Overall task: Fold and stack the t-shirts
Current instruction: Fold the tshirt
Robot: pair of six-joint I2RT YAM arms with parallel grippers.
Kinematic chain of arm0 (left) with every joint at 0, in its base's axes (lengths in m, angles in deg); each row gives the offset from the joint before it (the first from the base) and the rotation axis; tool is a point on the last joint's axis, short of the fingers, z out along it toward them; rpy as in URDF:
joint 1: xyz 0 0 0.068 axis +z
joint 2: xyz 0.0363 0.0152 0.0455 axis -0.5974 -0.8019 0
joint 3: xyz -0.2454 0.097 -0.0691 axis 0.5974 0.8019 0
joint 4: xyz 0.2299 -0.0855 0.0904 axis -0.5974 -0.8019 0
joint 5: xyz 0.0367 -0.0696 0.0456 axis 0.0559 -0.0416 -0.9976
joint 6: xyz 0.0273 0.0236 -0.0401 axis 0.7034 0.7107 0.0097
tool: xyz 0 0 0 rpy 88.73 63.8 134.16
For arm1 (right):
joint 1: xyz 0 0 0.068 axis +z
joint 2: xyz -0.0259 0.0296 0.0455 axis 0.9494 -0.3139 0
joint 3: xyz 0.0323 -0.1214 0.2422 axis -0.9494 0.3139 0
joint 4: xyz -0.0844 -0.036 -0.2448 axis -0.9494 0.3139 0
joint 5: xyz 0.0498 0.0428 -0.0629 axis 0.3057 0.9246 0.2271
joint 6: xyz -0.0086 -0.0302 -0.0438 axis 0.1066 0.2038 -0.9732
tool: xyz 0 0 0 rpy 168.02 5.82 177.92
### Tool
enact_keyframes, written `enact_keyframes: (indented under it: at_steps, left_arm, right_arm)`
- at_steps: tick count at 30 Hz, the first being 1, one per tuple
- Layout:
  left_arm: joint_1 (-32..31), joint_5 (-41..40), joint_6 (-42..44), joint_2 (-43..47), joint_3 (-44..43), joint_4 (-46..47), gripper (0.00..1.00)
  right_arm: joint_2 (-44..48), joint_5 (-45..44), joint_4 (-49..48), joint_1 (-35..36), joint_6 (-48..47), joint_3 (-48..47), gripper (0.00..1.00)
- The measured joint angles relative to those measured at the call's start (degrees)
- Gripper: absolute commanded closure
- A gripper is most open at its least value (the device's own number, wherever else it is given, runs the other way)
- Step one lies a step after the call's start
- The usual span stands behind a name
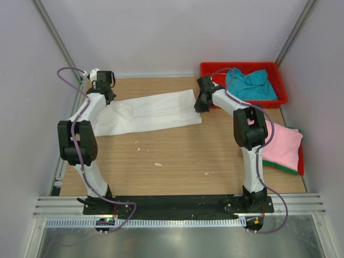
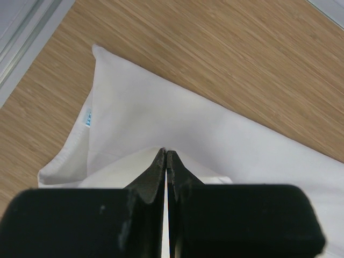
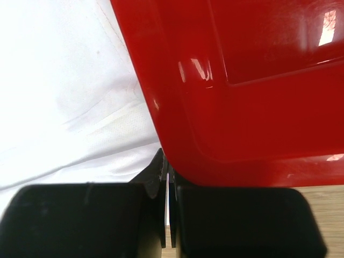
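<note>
The white t-shirt (image 1: 150,113) lies folded into a long strip across the back of the wooden table (image 1: 177,156). At its left end, my left gripper (image 1: 106,99) is shut on a raised fold of the white t-shirt (image 2: 161,107), and the cloth tents up to the tips of the left gripper (image 2: 165,152). My right gripper (image 1: 200,106) is shut at the strip's right end. In the right wrist view, the right gripper (image 3: 165,158) pinches the edge of the white t-shirt (image 3: 64,80), right against the red tray (image 3: 242,80).
A teal t-shirt (image 1: 252,86) lies crumpled in the red tray (image 1: 215,67) at the back right. A folded pink t-shirt (image 1: 282,142) rests on a green one (image 1: 286,170) at the right edge, over a red tray rim (image 1: 301,156). Grey walls enclose the table.
</note>
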Motion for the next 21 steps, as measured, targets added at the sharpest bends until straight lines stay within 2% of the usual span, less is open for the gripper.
enact_keyframes:
  at_steps: [13, 21]
  left_arm:
    - [1.1, -0.6, 0.1, 0.0, -5.6, 0.0, 1.0]
    - [1.1, -0.1, 0.0, -0.8, -5.3, 0.0, 1.0]
  right_arm:
    - [0.0, 0.2, 0.0, 0.0, 0.0, -2.8, 0.99]
    - [-2.1, 0.7, 0.0, 0.0, 0.0, -5.2, 0.99]
